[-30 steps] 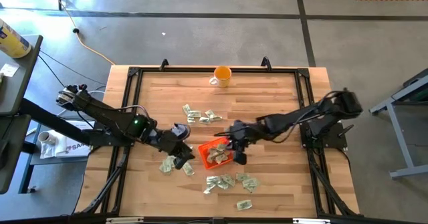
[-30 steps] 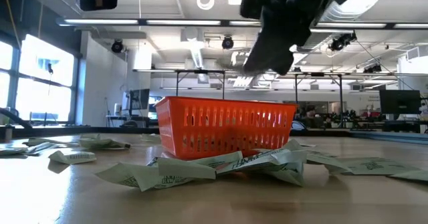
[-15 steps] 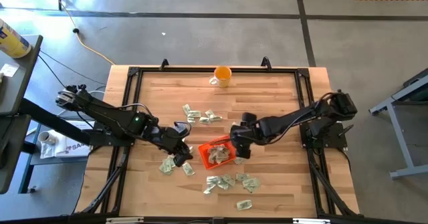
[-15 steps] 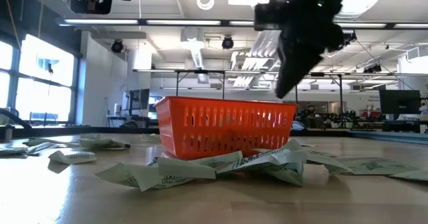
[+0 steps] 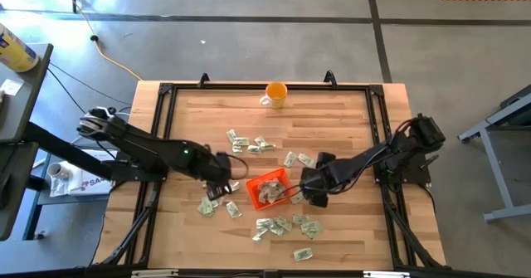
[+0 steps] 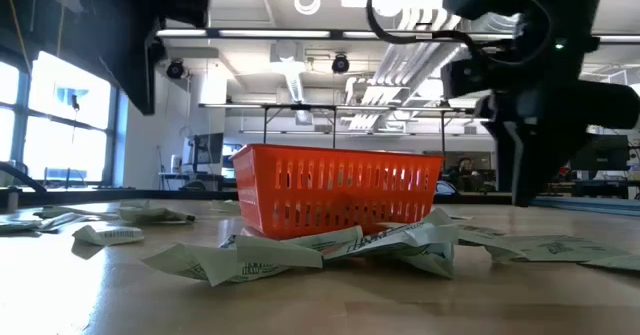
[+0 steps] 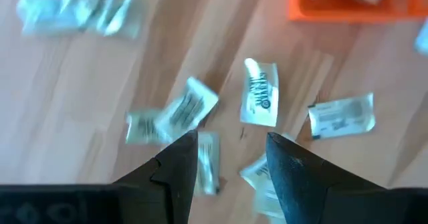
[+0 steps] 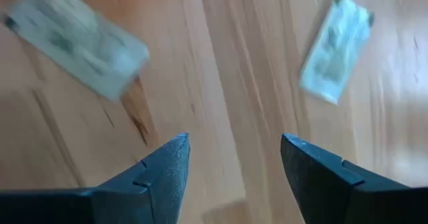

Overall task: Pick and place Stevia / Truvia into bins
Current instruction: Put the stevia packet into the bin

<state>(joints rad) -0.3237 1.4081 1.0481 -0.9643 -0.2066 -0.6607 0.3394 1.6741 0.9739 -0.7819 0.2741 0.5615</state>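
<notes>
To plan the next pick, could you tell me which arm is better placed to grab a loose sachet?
Probably left. The left gripper hangs open right over loose sachets beside the tray. The right gripper, also open, faces mostly bare wood.

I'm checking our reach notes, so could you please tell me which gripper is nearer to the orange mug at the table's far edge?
Right, narrowly. The left gripper sits left of the orange tray; the right gripper lies right of it, a bit nearer to the mug. Both are open.

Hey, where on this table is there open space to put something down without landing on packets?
Bare wood lies on both sides of the orange mug along the far edge, and at the near left corner. It is crowded around the orange tray, where sachets lie scattered and both pincers, left and right, work.
</notes>
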